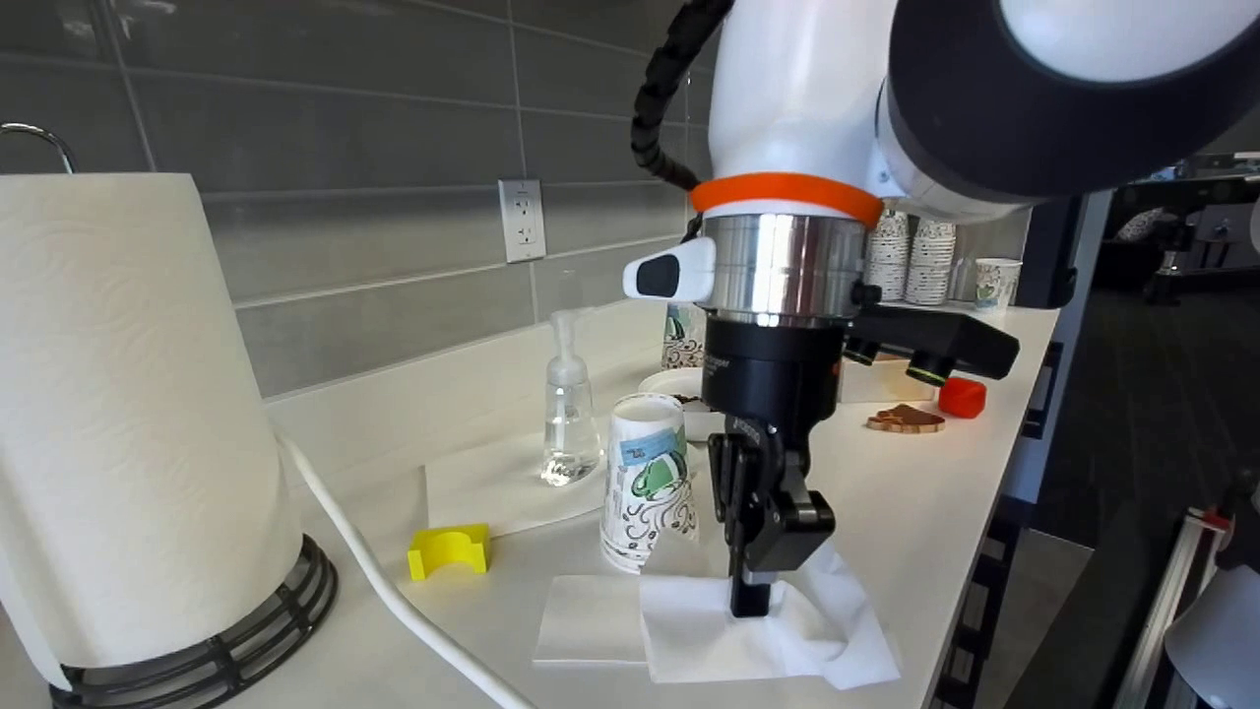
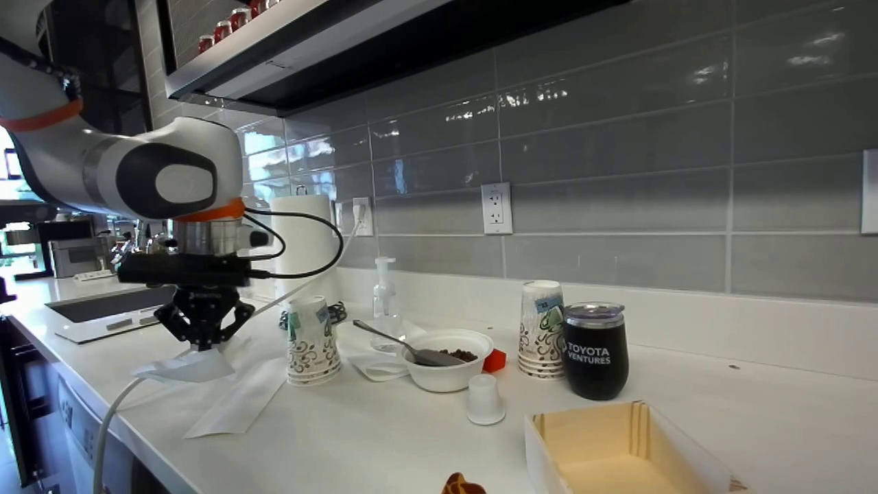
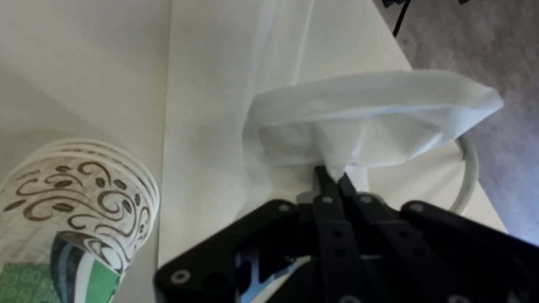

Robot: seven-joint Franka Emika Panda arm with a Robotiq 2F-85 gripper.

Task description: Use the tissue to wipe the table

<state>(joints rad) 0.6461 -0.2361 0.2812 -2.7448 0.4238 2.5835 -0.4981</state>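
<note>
My gripper (image 3: 332, 174) is shut on the tissue, its fingertips pinching a gathered fold. The white tissue (image 3: 391, 101) fans out past the fingertips in the wrist view and is rumpled. In both exterior views the tissue (image 1: 704, 630) (image 2: 195, 367) spreads around the downward-pointing gripper (image 1: 751, 596) (image 2: 204, 343). It appears slightly above the table (image 2: 343, 453), near the front edge; whether any part touches is unclear. Another flat white paper sheet (image 2: 240, 405) lies on the table below and beside it, and shows in the wrist view (image 3: 202, 139).
A stack of paper cups (image 1: 645, 492) stands close beside the gripper, also in the wrist view (image 3: 84, 210). A soap bottle (image 1: 571, 414), yellow block (image 1: 448, 551), white cable (image 1: 384, 581) and paper-towel roll (image 1: 128, 414) are nearby. A bowl (image 2: 446, 374), tumbler (image 2: 595, 360) and wooden box (image 2: 617, 446) stand farther along.
</note>
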